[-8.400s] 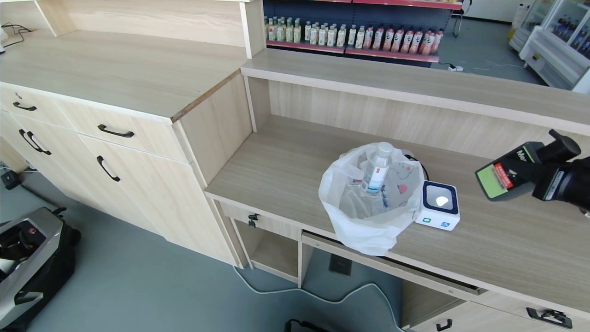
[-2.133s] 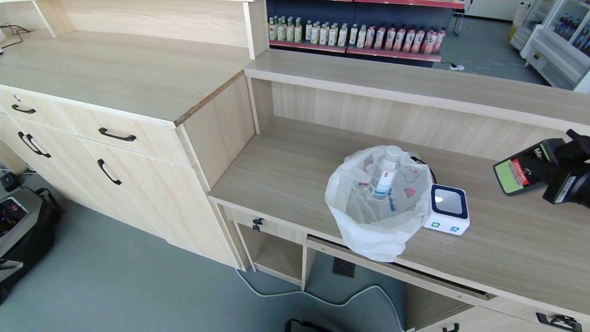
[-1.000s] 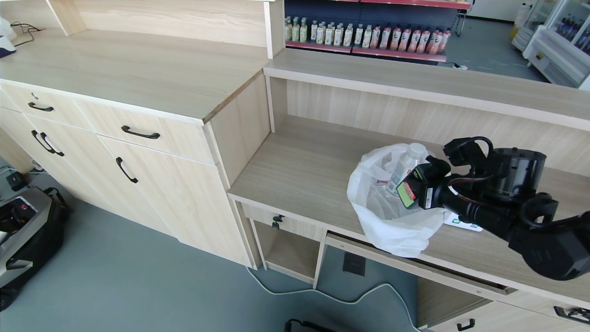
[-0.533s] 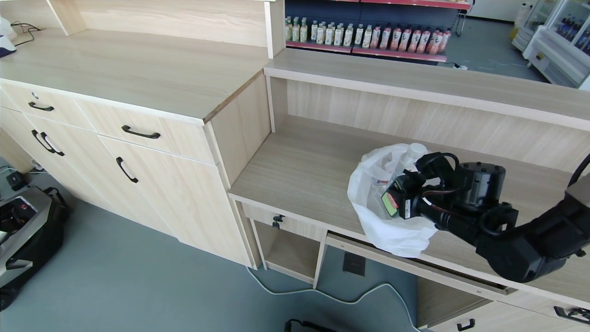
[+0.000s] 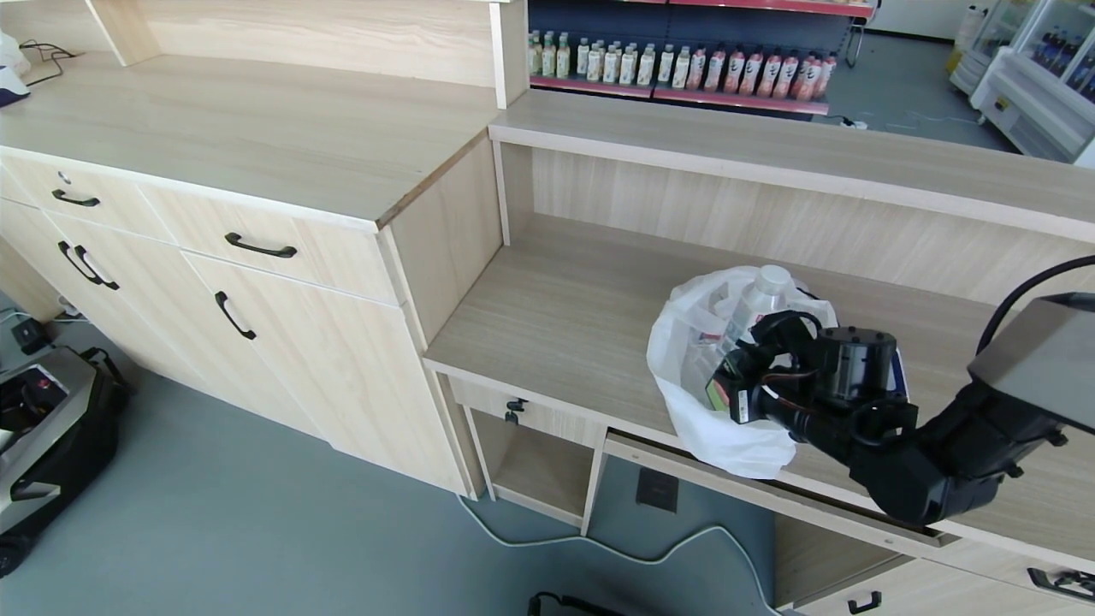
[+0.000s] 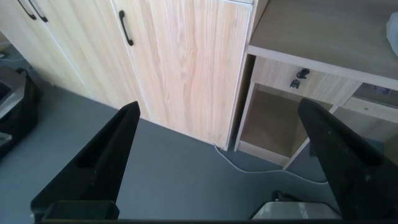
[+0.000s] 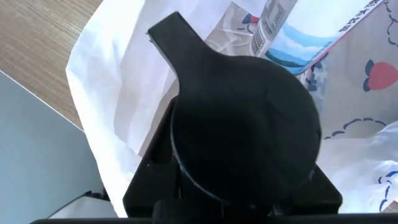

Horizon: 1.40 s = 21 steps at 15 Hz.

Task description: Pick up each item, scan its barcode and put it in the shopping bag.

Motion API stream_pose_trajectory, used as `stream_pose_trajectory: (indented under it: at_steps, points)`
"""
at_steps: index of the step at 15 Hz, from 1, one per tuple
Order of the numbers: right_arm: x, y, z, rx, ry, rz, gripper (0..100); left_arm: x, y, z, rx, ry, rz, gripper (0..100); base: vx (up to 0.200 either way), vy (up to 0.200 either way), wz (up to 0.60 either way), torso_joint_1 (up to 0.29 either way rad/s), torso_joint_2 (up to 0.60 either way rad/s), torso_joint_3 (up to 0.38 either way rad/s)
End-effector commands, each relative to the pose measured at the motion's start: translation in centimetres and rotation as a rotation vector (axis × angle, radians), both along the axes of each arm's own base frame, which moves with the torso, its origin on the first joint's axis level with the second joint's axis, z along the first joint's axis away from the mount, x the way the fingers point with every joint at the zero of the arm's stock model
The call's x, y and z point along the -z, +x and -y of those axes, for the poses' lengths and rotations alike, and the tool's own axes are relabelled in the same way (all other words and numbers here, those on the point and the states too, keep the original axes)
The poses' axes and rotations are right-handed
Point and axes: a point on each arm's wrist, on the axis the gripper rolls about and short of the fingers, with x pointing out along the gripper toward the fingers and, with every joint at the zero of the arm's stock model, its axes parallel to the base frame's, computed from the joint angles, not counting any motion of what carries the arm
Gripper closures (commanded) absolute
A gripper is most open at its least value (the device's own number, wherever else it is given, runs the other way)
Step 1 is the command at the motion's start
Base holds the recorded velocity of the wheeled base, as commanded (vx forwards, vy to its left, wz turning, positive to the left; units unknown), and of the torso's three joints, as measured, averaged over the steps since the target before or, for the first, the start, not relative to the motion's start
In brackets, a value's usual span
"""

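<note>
We can read no wording anywhere. The bottle (image 5: pixel 757 299) in the shopping bag (image 5: pixel 676 351) wears a label (image 7: pixel 273 22) with a barcode and blue characters, too cropped to read. The box (image 5: pixel 721 393) has a green-and-red end label, its print too small. The shelf bottles (image 5: pixel 684 68) have illegible labels.

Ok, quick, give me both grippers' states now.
Left gripper: open, holding nothing.
Right gripper: closed on the black box with the green end, at the white plastic shopping bag mouth.
</note>
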Motion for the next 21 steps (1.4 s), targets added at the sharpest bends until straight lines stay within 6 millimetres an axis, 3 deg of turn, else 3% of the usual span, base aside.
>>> stream_pose_trajectory:
  at_steps: [1, 6, 11, 12, 14, 16, 18, 21]
  points:
    - [1.0, 0.7, 0.1, 0.007, -0.004, -0.017, 100, 0.0, 0.0, 0.0, -0.001, 0.0, 0.0, 0, 0.0, 0.0, 0.0, 0.0, 0.0, 0.0]
    - [2.8, 1.2, 1.2, 0.027, -0.039, -0.036, 100, 0.0, 0.0, 0.0, -0.001, 0.0, 0.0, 0, 0.0, 0.0, 0.0, 0.0, 0.0, 0.0]
    - [3.1, 1.5, 1.5, 0.036, -0.042, -0.038, 100, 0.0, 0.0, 0.0, 0.001, 0.0, 0.0, 0, 0.0, 0.0, 0.0, 0.0, 0.0, 0.0]
    - [3.1, 1.6, 1.6, 0.037, -0.041, -0.035, 0, 0.0, 0.0, 0.0, -0.001, 0.0, 0.0, 0, 0.0, 0.0, 0.0, 0.0, 0.0, 0.0]
    - [1.5, 1.8, 1.5, 0.036, -0.022, 0.013, 0, 0.0, 0.0, 0.0, -0.001, 0.0, 0.0, 0, 0.0, 0.0, 0.0, 0.0, 0.0, 0.0]
    - [-2.5, 0.9, 1.6, 0.018, 0.002, 0.099, 0, 0.0, 0.0, 0.0, -0.001, 0.0, 0.0, 0, 0.0, 0.0, 0.0, 0.0, 0.0, 0.0]
    - [-7.7, -2.7, 2.1, -0.038, 0.023, 0.146, 0, 0.0, 0.0, 0.0, -0.001, 0.0, 0.0, 0, 0.0, 0.0, 0.0, 0.0, 0.0, 0.0]
    - [-11.5, -10.0, 3.8, -0.037, -0.023, 0.191, 0, 0.0, 0.0, 0.0, -0.001, 0.0, 0.0, 0, 0.0, 0.0, 0.0, 0.0, 0.0, 0.0]
